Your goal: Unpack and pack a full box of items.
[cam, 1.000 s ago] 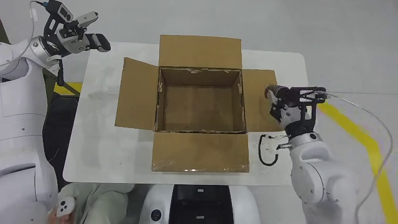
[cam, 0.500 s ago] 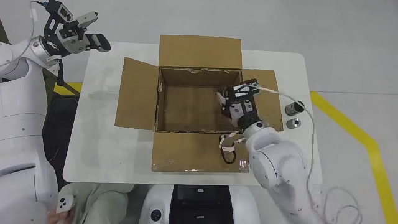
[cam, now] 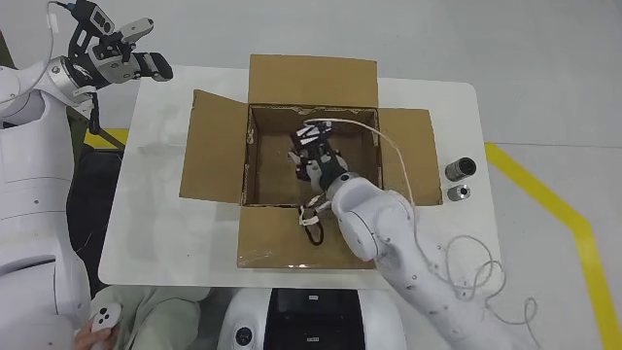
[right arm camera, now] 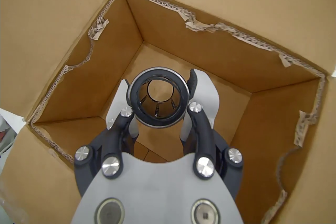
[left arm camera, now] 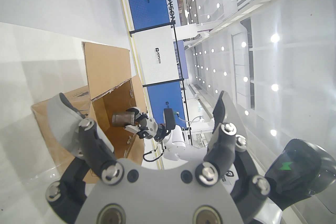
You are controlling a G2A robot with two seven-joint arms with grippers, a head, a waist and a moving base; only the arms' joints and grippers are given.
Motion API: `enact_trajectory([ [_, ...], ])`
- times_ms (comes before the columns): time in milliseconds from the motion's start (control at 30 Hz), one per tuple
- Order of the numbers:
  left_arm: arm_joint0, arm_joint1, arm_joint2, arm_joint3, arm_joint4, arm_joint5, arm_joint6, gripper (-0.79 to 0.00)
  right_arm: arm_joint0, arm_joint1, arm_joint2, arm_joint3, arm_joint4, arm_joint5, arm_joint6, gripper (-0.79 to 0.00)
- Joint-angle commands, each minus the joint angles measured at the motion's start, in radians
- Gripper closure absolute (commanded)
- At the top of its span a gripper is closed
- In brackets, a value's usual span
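Note:
An open cardboard box [cam: 216,146] stands in the middle of the white table, its four flaps folded out. My right gripper [cam: 309,146] hangs over the box opening, shut on a hollow metal cylinder [right arm camera: 136,101] with a dark rim. The right wrist view looks past the right gripper [right arm camera: 160,86] down the box walls [right arm camera: 210,57] to the bare bottom. My left gripper [cam: 155,66] is open and holds nothing, above the table's far left corner. From the left gripper [left arm camera: 141,104] I see the box [left arm camera: 110,72] side on and the metal cylinder [left arm camera: 122,118] at its opening.
Two more metal cylinders, both standing upright, rest on the table right of the box's right flap. A white cable [cam: 394,170] trails from the right arm across that flap. A person's hand holds a controller [cam: 102,321] at the near left.
My right arm has swung left from beyond the right flap to over the box opening, carrying the cylinder. The two cylinders on the table came into sight. The left arm has kept still.

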Motion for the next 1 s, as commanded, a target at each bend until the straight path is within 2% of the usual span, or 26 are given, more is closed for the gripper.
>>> enact_trajectory([
  [0,0.000,0.000,0.000,0.000,0.000,0.000,0.000,-0.785,0.027,-0.010,-0.016,0.037,0.016,0.002,-0.002,0.000],
  [367,0.000,0.000,0.000,0.000,0.000,0.000,0.000,-0.785,0.150,-0.066,-0.081,0.234,0.107,0.012,0.004,0.000],
  [800,0.000,0.000,0.000,0.000,0.000,0.000,0.000,-0.785,0.215,-0.118,-0.141,0.396,0.119,0.029,0.000,0.000],
  [833,0.000,0.000,0.000,0.000,0.000,0.000,0.000,-0.785,0.217,-0.121,-0.143,0.404,0.119,0.030,-0.001,-0.055],
  [867,0.000,0.000,0.000,0.000,0.000,0.000,0.000,-0.785,0.219,-0.124,-0.145,0.411,0.118,0.032,-0.001,-0.194],
  [900,0.000,0.000,0.000,0.000,0.000,0.000,0.000,-0.785,0.221,-0.126,-0.147,0.416,0.116,0.032,0.000,-0.268],
  [967,0.000,0.000,0.000,0.000,0.000,0.000,0.000,-0.785,0.223,-0.132,-0.150,0.427,0.112,0.033,0.000,-0.323],
])
